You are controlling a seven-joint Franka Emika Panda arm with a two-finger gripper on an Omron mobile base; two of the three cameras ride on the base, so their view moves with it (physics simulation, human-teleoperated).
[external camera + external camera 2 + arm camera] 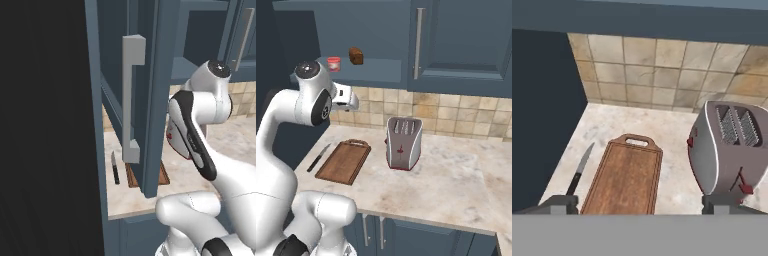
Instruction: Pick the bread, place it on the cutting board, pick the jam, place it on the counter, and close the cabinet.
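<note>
Brown wood marks the cutting board [627, 175], lying bare on the beige worktop [456, 175] with its handle cut-out toward the tiled wall. Just left of the cutting board lies a black-handled knife [579, 172], its handle end cut off at the bottom of the hand view. Right of the board stands the silver toaster [403, 143]; its red marks are too small to read. Above the board, on the open cabinet [150, 100] shelf, sit the bread [356, 55] and the jam [333, 63], near each other. The gripper [641, 204] stands wide open, empty, above the board.
</note>
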